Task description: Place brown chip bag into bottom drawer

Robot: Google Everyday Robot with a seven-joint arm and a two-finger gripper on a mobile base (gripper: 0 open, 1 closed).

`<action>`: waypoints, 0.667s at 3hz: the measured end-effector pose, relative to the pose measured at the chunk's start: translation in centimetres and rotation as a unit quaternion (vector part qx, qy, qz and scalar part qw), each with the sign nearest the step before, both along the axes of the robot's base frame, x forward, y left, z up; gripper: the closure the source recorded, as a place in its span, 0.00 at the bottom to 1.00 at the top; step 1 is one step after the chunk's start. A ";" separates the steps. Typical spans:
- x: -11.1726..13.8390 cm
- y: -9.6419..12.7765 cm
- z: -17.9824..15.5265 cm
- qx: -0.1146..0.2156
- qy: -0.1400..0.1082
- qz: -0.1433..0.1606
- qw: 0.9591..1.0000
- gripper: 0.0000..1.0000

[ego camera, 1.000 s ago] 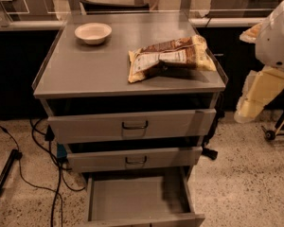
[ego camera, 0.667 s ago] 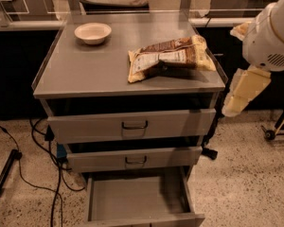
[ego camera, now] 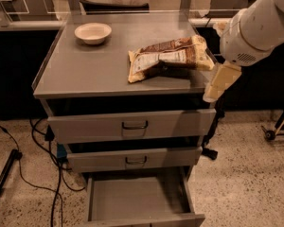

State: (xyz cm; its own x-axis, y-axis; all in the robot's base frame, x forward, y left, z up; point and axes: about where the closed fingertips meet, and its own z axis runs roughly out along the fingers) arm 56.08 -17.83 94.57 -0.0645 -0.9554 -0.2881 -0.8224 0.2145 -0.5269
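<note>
Right of centre in the frame, just off the desk's (ego camera: 85,74) right edge: gripper (ego camera: 214,91), cream, hanging down and leftward from the white arm (ego camera: 255,27), near the bag's right end but apart from it; open. Upper middle, toward the desk's right side: bag (ego camera: 168,58), lying crinkled, tan with a brown panel and white label, well apart from the bowl (ego camera: 93,32) at upper left. Bottom of the frame: bottom drawer (ego camera: 137,200), pulled out, plain grey inside, below the top drawer (ego camera: 132,125) and middle drawer (ego camera: 135,160), each with a dark handle.
</note>
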 end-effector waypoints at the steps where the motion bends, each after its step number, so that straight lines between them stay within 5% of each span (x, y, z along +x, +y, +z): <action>1: 0.0 0.0 0.0 0.000 0.000 0.000 1.000 0.00; 2: 0.5 0.5 -0.2 0.004 -0.006 0.013 1.000 0.00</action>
State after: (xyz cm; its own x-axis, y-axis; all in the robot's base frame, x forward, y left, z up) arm 56.54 -17.28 94.40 -0.0368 -0.9543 -0.2967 -0.8213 0.1980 -0.5350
